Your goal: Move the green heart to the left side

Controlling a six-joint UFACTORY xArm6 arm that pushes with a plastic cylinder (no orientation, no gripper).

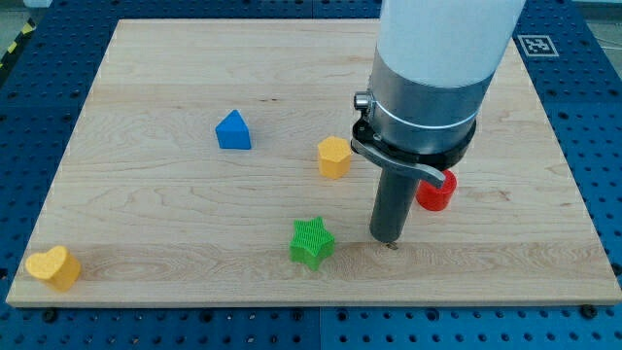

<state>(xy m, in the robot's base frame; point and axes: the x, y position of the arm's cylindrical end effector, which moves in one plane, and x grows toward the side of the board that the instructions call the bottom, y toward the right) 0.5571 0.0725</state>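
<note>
The only green block [311,241] is star-shaped and lies low in the middle of the wooden board [146,214]. I see no green heart. My tip [391,243] rests on the board a short way to the view's right of the green star, apart from it. A red cylinder [437,192] sits just right of the rod, partly hidden by the arm's collar.
A yellow hexagon-like block [333,157] lies above the green star, left of the rod. A blue block with a peaked top [233,130] lies further left. A yellow heart [53,266] sits at the board's bottom left corner.
</note>
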